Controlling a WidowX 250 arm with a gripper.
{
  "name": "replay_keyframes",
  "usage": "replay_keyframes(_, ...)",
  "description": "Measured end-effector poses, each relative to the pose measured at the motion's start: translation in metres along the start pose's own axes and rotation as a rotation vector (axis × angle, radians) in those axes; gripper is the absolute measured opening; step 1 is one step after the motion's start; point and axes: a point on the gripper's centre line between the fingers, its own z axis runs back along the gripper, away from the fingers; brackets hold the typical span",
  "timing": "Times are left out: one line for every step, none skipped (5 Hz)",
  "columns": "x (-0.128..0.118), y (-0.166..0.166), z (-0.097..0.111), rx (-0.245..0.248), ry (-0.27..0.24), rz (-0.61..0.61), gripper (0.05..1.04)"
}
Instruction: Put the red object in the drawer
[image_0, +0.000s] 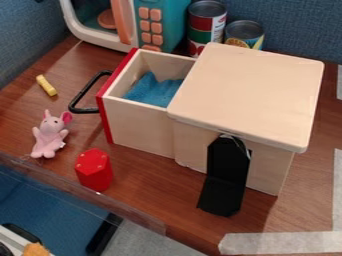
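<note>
"Step in hand?"

"Likely the pick-up: the red object (95, 172) sits on the table (147, 181), near the pink mouse (50, 137)."

"Jaws?"

"Can't tell how they stand."

"Next move?"

"Grasp it, lift it over the side of the open drawer (139, 125), then lower onto the blue cloth (152, 91) inside."

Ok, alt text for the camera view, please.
A red hexagonal block is on the brown wooden table, outside the open, red-fronted drawer of a pale wooden box. Blue cloth lies inside the drawer; a pink plush mouse is near the block.
</note>
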Motion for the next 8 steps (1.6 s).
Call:
replay_keyframes(-0.002, 0.000, -0.010, -0.011, 0.025, 0.001, 1.000)
replay_keyframes(-0.021, -0.009, -0.028, 0.000, 0.048, -0.034, 1.000)
replay_keyframes(-0.035, -0.013, -0.034, 0.009, 0.044, -0.051, 1.000)
replay_keyframes(-0.051, -0.007, -0.052, 0.013, 0.061, -0.040, 1.000)
replay_keyframes(-0.064, -0.007, -0.074, 0.045, 0.083, -0.049, 1.000)
replay_keyframes(-0.072, -0.013, -0.092, 0.073, 0.100, -0.075, 1.000)
replay_keyframes(-0.078, -0.019, -0.108, 0.097, 0.120, -0.094, 1.000)
replay_keyframes(-0.084, -0.022, -0.129, 0.119, 0.151, -0.107, 1.000)
